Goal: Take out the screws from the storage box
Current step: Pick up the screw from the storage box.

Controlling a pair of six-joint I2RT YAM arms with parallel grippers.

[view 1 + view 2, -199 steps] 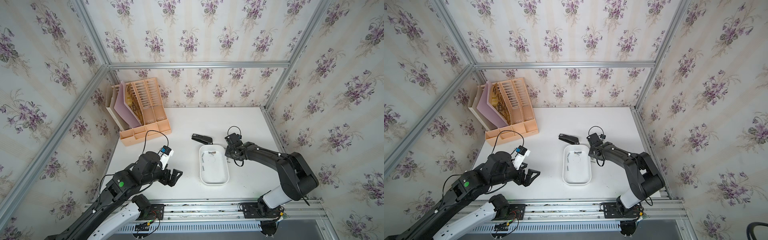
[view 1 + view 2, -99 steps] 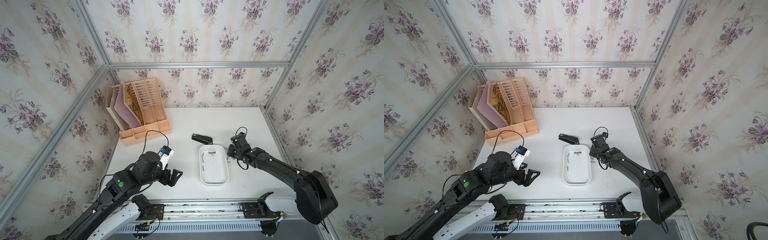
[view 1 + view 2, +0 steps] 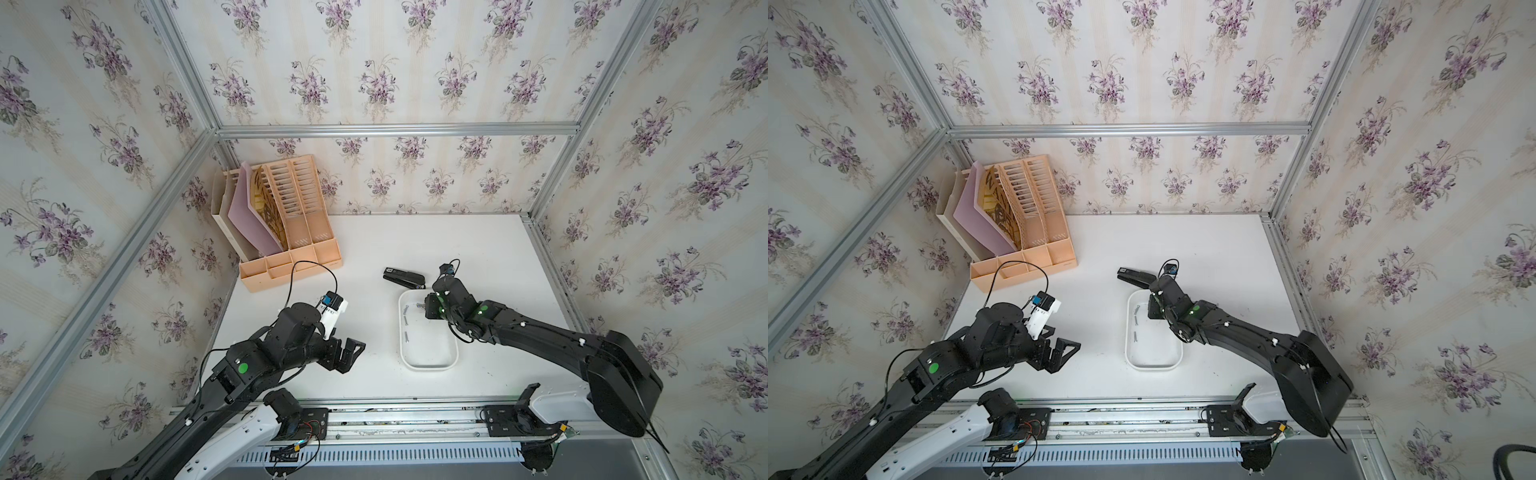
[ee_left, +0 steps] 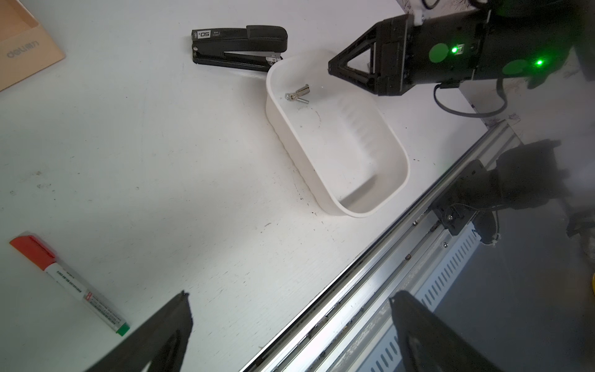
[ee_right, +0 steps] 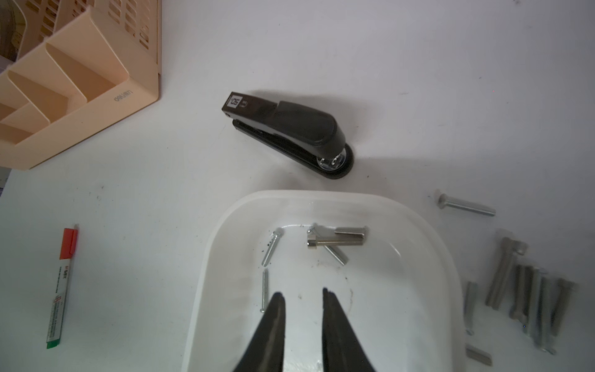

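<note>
We note that the right gripper (image 5: 302, 294) has swung back over the shallow white plastic storage box (image 5: 322, 194), jaws narrowly parted and empty. Several small silvery metal screws (image 5: 336, 240) remain inside, frame centre, so removal continues.

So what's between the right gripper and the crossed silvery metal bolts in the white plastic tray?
Only bare white tray floor, in the right wrist view.

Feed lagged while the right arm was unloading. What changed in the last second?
The right gripper swung out to the right of the storage box, then came back over its end near the stapler. It is now open and empty above the screws left inside. Whether it let one go out there is too small to tell. The left gripper, stapler and box stayed put.
</note>
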